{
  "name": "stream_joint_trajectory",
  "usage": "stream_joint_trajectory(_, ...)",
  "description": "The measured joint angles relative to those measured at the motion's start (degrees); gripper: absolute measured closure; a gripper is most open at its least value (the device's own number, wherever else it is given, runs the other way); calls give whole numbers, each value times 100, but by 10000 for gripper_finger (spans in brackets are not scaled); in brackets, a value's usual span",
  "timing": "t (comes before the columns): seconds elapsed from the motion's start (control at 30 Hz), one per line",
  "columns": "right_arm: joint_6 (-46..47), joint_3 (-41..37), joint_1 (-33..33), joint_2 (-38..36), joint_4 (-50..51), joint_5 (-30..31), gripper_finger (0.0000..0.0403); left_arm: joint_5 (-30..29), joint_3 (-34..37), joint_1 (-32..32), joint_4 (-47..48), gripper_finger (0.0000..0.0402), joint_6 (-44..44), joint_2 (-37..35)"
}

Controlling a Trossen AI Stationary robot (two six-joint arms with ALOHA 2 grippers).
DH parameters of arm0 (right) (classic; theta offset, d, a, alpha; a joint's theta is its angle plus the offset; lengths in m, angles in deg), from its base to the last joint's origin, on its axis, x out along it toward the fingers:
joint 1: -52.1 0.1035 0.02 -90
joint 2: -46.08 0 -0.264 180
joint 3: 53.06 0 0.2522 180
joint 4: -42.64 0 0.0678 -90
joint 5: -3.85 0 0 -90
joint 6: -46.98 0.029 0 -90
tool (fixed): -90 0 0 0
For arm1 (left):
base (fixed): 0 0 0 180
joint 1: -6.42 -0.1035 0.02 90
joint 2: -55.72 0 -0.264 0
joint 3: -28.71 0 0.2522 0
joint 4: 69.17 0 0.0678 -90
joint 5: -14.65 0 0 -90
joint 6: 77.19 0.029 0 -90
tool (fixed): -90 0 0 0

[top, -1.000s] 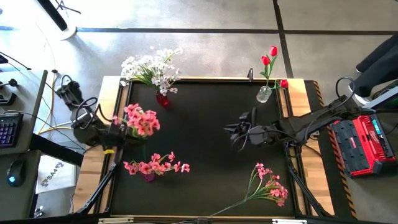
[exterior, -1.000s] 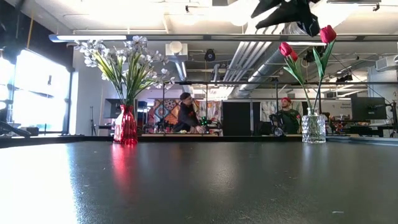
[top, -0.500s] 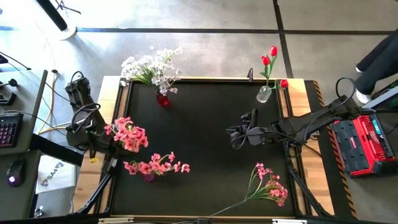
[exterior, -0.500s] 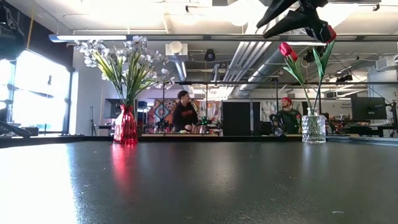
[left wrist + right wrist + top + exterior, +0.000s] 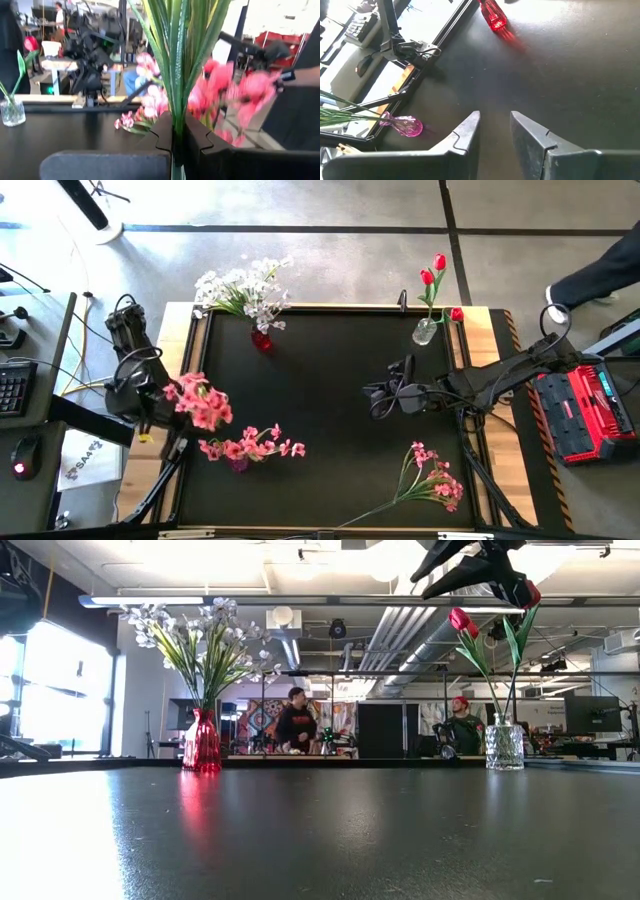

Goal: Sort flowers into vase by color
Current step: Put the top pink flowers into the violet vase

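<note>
- The left pincer (image 5: 175, 142) is clenching the green stems of a pink-blossom bunch (image 5: 198, 402), holding it over the surface's (image 5: 330, 380) left edge, near the pink vase (image 5: 238, 464).
- That vase is already carrying a pink spray (image 5: 252, 445); the red vase (image 5: 261, 340) is holding white blossoms (image 5: 240, 288).
- The glass vase (image 5: 425, 331) is holding red tulips (image 5: 433, 272).
- The right pincer (image 5: 495, 132) is hanging released, empty, over mid-surface.
- One pink bunch (image 5: 432, 480) is lying loose at the front right, likely the last to sort.
</note>
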Motion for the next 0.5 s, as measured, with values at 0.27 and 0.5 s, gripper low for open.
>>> stream_joint_trajectory(0.27,2,0,9,0,-86,1,308,-52,304,0,-6,401,-321,240)
stream_joint_trajectory(0.5,-24,0,9,0,-232,-44,309,-426,1193,0,-913,401,-597,44)
